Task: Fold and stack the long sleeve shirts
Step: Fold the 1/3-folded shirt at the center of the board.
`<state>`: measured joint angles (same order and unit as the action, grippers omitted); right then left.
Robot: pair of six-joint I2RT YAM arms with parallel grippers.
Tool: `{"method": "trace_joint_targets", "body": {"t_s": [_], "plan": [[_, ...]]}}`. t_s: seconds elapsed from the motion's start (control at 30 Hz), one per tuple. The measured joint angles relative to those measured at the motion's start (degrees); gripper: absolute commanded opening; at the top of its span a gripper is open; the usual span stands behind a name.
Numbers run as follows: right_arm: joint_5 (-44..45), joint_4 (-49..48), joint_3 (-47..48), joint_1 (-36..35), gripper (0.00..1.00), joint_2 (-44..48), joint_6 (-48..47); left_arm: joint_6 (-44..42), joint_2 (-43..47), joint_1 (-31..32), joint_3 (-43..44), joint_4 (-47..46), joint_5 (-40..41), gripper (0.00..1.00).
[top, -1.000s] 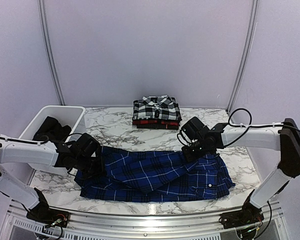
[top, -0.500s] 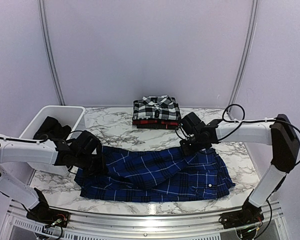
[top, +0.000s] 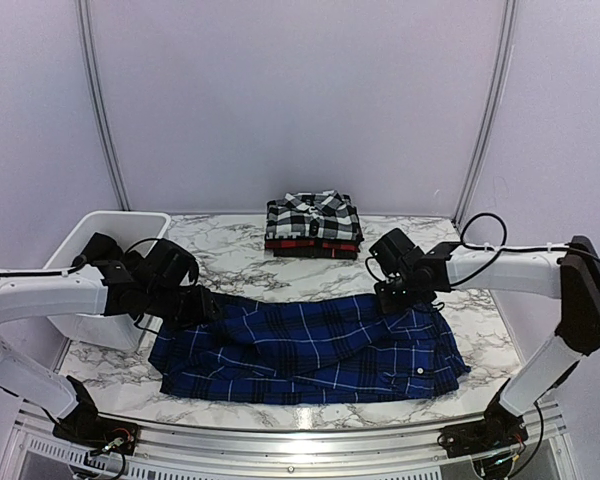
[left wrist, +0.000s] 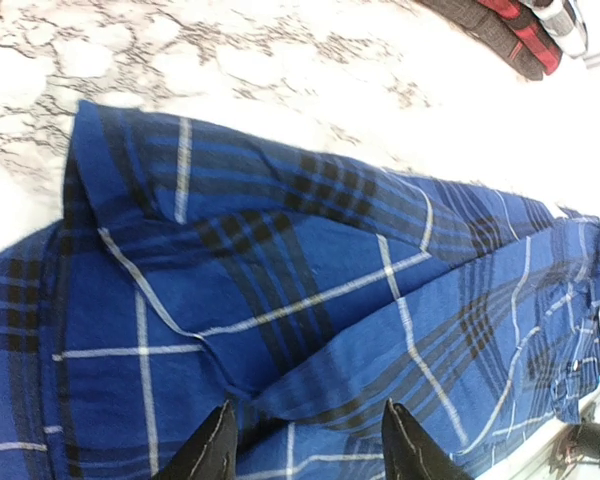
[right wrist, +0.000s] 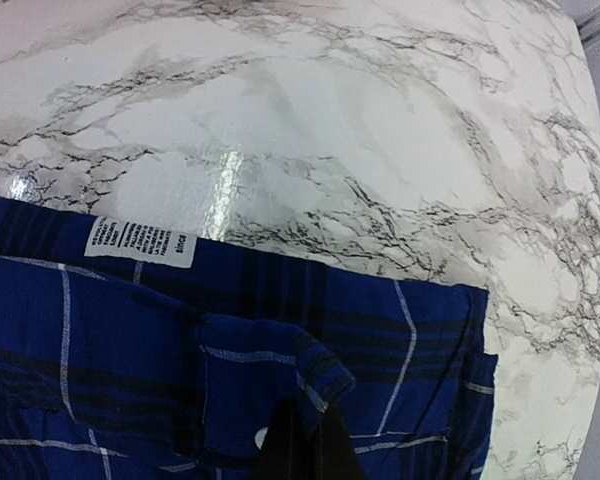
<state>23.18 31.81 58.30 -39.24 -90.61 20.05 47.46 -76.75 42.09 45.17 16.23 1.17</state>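
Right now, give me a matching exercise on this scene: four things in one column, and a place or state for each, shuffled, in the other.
1. blue shirt
2. black-and-white check shirt
3. left gripper
4. right gripper

A. jaws apart over blue cloth
B. lying on the red-and-black shirt, far side
C. spread out, near side
D. shut on the blue shirt's far edge

Pairs: 1-C, 2-B, 3-A, 4-D

Lets go with left gripper [left wrist: 308, 418]: shut a second ago, fingers now parted just above blue shirt [top: 310, 350]. Draws left wrist up and a little farther back. Nudges right gripper [top: 393, 297] slightly rightward along shirt's far edge, after a brief lean left. Leaves folded flap flatter, far edge straighter.
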Motion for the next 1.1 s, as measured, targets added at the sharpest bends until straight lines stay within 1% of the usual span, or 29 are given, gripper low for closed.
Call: {"method": "trace_joint_targets", "body": {"t_s": [0.17,0.47,0.5,0.57,0.67,0.7,0.73,0.8,0.9,1.0,1.1], "plan": [[1.5,1.3,-0.7,0.8,0.0,3.6,1.4,-0.7,-0.9,-2.0,0.1,0.2,0.2,0.52],[2.3,1.5,-4.9,3.7,0.0,3.7,2.3,-1.2,-2.3,-4.8,0.1,-0.6,-2.3,0.53],[2.3,1.5,-5.3,4.2,0.01,3.7,2.3,-1.3,-2.6,-4.9,0.1,-0.8,-2.7,0.52],[2.3,1.6,-5.8,4.9,0.08,3.7,2.3,-1.3,-3.5,-4.9,0.1,-1.4,-3.8,0.52],[2.0,1.7,-5.9,5.1,0.27,3.8,2.4,-1.3,-4.7,-4.9,-0.3,-2.4,-4.8,0.52],[1.8,1.9,-5.9,5.1,0.35,4.0,2.3,-1.2,-4.9,-4.9,-0.7,-2.8,-5.2,0.52],[1.6,2.2,-5.8,5.0,0.38,4.2,2.3,-1.2,-4.9,-4.9,-1.2,-3.0,-5.2,0.52],[1.5,2.9,-5.5,4.1,0.4,4.9,2.7,-0.7,-4.9,-5.0,-2.3,-3.3,-5.2,0.53],[1.6,4.2,-3.8,0.0,0.4,6.3,2.5,0.3,-4.7,-5.7,-4.4,-4.3,-5.1,0.53],[1.4,4.0,-1.2,-7.4,0.4,7.1,2.5,1.2,-4.2,-6.8,-6.5,-5.9,-5.2,0.52],[-0.2,1.9,-0.5,-14.2,0.39,7.3,2.4,1.8,-4.2,-7.3,-7.1,-8.2,-5.4,0.51]]}}
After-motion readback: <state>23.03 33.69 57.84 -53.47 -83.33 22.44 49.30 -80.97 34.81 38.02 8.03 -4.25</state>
